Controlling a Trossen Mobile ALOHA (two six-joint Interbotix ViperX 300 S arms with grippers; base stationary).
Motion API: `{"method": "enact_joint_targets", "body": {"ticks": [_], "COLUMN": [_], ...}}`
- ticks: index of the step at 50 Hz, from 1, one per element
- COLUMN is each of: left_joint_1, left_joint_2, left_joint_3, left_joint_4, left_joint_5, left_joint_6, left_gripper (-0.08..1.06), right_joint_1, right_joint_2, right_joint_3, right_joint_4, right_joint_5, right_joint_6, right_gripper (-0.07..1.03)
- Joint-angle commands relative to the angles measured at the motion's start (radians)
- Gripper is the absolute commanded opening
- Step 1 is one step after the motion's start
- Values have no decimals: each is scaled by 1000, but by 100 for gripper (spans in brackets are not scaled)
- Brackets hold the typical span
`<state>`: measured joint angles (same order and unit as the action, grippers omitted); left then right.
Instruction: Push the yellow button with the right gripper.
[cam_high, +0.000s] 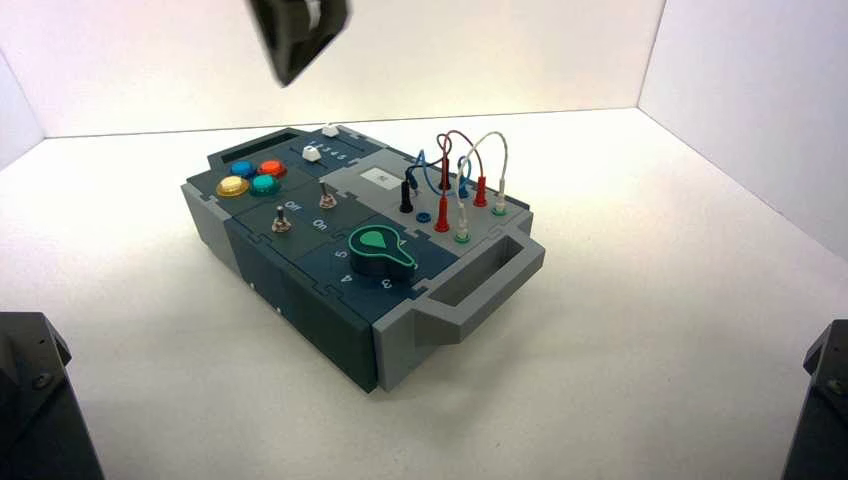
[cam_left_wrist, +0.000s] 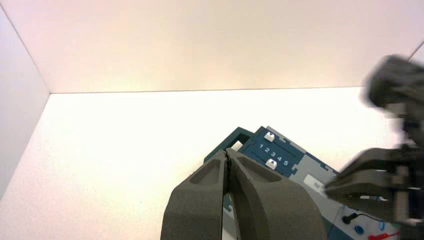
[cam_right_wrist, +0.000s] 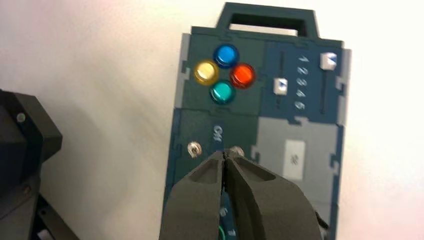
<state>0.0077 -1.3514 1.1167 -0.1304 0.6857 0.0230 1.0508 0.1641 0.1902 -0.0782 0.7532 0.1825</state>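
Overhead, right claw (cam_right_wrist: 224, 156) pinched closed above box (cam_right_wrist: 300, 130), short of yellow button (cam_right_wrist: 206, 72).

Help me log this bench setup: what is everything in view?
box: one, dark blue and grey, on the table
table: one, white, under the box
buttons: four; yellow button, blue, orange-red, teal-green; clustered beside the sliders
sliders: two, white caps, by numbers 1 to 5
toggle switches: two, metal, mid-box
knob: one, green, near end
wires: several, red, blue, white, black, grey panel
right gripper: one, dark, shut, above the toggle switches
left gripper: one, dark, shut, raised near the box's slider end
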Motion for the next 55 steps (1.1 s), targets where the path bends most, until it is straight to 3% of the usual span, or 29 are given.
{"method": "enact_joint_targets", "body": {"ticks": [1, 9, 17, 36, 55], "left_joint_1": [6, 6, 6, 6, 6], "left_joint_2": [5, 5, 5, 9, 17], "left_joint_3": [-43, -57, -75, -98, -114], "left_joint_4": [2, 2, 2, 2, 2], "left_joint_5": [-3, 9, 28, 41, 44], "left_joint_6": [2, 2, 3, 14, 35], "left_gripper": [-3, -3, -3, -3, -3], "right_joint_1": [5, 3, 0, 0, -20], "right_joint_2": [35, 117, 184, 316, 387], "right_joint_3": [-98, -178, -244, -377, -449], "right_joint_4": [29, 81, 100, 106, 107], "right_joint_5": [18, 44, 66, 120, 144], "right_joint_6": [-25, -69, -86, -97, -97], "right_gripper": [-2, -2, -2, -2, -2]}}
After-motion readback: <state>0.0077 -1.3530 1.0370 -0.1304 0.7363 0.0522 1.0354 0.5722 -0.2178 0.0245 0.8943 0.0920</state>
